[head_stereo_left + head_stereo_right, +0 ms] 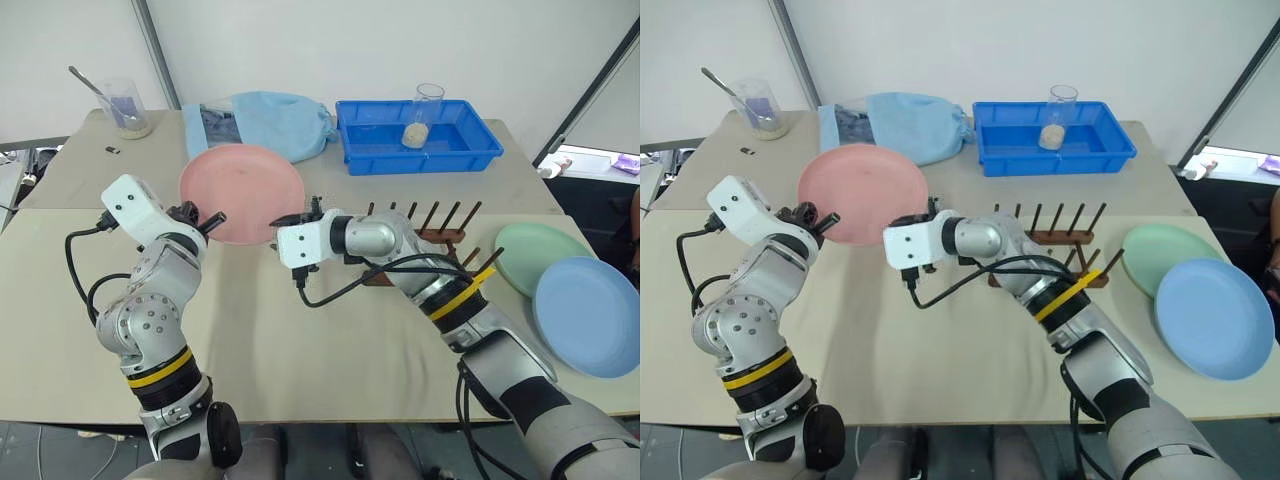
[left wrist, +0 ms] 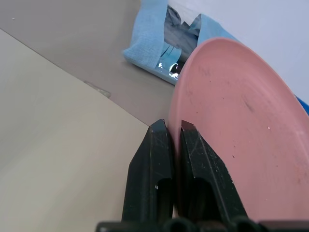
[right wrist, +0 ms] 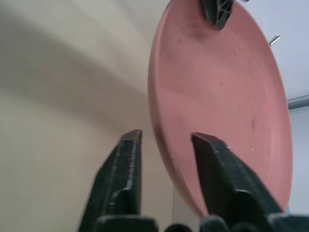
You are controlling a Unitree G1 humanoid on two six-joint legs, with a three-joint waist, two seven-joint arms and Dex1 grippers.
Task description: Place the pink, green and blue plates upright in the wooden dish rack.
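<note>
Nearest, left tool (image 1: pixel 208 221): fingers pressed together on the near-left rim of the pink plate (image 1: pixel 243 192), pinching it; plate is held up off the bench (image 1: pixel 260 340), tilted, face toward the camera.

Next, right tool (image 1: pixel 290 219): reaches across from the right to the plate's lower right rim. Its wrist view has the two fingers (image 3: pixel 120 179) spread, one on each side of the rim, the edge sitting in the gap; not seen to be clamped yet. Judged a handover in progress, left to right.

Key relation: plate lies between the two tools, left one holding, right one straddling the opposite edge. Rack (image 1: pixel 430 232) stands just behind the right forearm, to the plate's right, so the right arm is the nearer carrier. Peg rows run left to right, so the plate must go in edge-down, its face across the rails.

Right side of bench: green plate (image 1: pixel 535 255) flat, blue plate (image 1: pixel 590 312) flat, overlapping its near edge; both well apart from the rack's slots, none filled.

Far: blue tray (image 1: pixel 415 140) with a clear cup (image 1: pixel 421 115); blue cloth (image 1: pixel 275 122); jar with spoon (image 1: pixel 125 108) at far left.
</note>
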